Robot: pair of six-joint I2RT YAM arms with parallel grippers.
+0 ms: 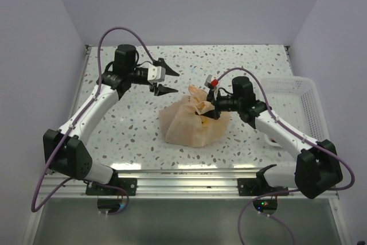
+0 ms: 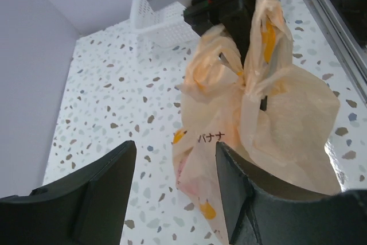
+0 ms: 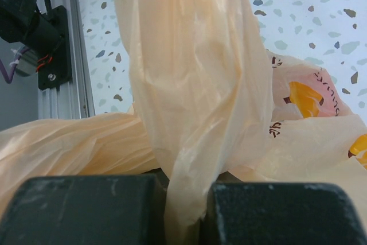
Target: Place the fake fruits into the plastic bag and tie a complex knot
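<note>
The pale peach-orange plastic bag [image 1: 192,123] sits bulging in the middle of the table. Its handles are bunched into a knot [image 1: 202,106] at the top; the knot also shows in the left wrist view [image 2: 243,81]. The fake fruits are hidden; only faint pink and yellow shades show through the bag [image 2: 195,164]. My right gripper [image 1: 210,109] is shut on a strip of the bag's handle [image 3: 189,142] at the knot. My left gripper [image 1: 167,81] is open and empty, raised above the table to the bag's upper left, with the bag beyond its jaws [image 2: 175,159].
A white perforated basket [image 1: 298,104] stands at the right edge of the table, behind the right arm; it also shows in the left wrist view [image 2: 157,24]. The speckled tabletop [image 1: 132,124] lies open to the left of the bag. An aluminium rail [image 1: 189,173] runs along the near edge.
</note>
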